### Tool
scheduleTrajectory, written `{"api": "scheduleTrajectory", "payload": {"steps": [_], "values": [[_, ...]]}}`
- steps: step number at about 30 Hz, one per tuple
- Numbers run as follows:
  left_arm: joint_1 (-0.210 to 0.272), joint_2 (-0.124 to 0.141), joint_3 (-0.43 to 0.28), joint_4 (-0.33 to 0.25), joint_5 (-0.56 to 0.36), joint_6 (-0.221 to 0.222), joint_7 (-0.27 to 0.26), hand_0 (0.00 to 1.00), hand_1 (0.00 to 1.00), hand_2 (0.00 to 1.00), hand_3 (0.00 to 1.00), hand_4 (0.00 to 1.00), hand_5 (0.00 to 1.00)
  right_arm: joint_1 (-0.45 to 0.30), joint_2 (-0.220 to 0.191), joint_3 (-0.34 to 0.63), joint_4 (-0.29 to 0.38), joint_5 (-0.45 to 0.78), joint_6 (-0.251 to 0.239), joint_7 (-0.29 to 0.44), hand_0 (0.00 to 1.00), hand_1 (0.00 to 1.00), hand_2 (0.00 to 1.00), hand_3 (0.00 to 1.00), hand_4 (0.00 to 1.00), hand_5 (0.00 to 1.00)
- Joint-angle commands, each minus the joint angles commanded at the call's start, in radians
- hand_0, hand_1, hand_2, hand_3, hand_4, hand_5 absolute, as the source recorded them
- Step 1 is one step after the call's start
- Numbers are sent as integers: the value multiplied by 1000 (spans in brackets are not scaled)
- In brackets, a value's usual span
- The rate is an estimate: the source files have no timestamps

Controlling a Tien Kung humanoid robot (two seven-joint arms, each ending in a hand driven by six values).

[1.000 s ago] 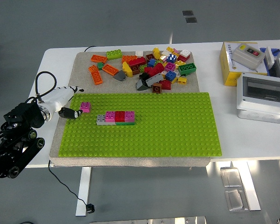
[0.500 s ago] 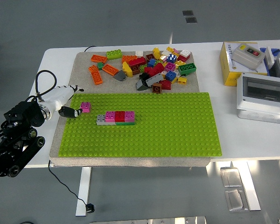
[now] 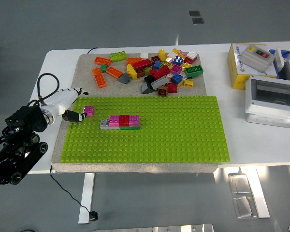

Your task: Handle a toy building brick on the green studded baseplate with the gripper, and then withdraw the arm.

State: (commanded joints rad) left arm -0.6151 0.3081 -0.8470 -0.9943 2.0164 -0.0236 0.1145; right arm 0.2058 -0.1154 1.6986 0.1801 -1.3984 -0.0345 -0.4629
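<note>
The left hand [image 3: 70, 104] is reaching in from the left edge of the view, over the left border of the green studded baseplate [image 3: 150, 137]. Its white shell is pointing toward the far left corner of the plate, and one dark fingertip [image 3: 73, 116] is sitting just beside a small magenta brick [image 3: 88, 110], right at the brick's left side. Whether that tip is actually touching the brick I cannot tell, and the other fingers are too small and too foreshortened to read, so I cannot tell whether the hand is released, clenched or grasping the brick. A black cable [image 3: 46, 84] is looping up behind the wrist, and the black arm [image 3: 14, 150] is hanging off the desk's left side.

The magenta brick is standing on the baseplate close to its left edge, near the far corner. Just to its right and a little nearer the camera, a short row of bricks [image 3: 120, 122] is lying on the plate: grey at the left end, then pink, red and magenta on top, with a strip of green showing under the right end.

The baseplate is lying on a grey mat [image 3: 84, 65] on the white desk [image 3: 58, 60]. Behind the plate, a loose pile of mixed bricks [image 3: 157, 70] is spreading across the mat. At the desk's right end, a yellow box [image 3: 251, 65] and a white enclosure [image 3: 273, 99] are resting well apart from the plate.
</note>
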Motion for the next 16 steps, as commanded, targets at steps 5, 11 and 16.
{"api": "scheduleTrajectory", "payload": {"steps": [5,11,16], "values": [[43,1,-79,-80,-51,10,-21,998,998,998,876,724,262,-1,0,0,0,-3,1,0,652,564,606,754,614,998],[122,6,-186,-180,-179,76,-109,977,928,949,854,713,276,-5,0,-4,0,2,1,0,652,565,606,754,611,998],[153,16,-207,-173,-298,161,-223,917,827,835,785,658,268,-6,0,-2,0,-7,3,0,653,564,607,754,610,998]]}}
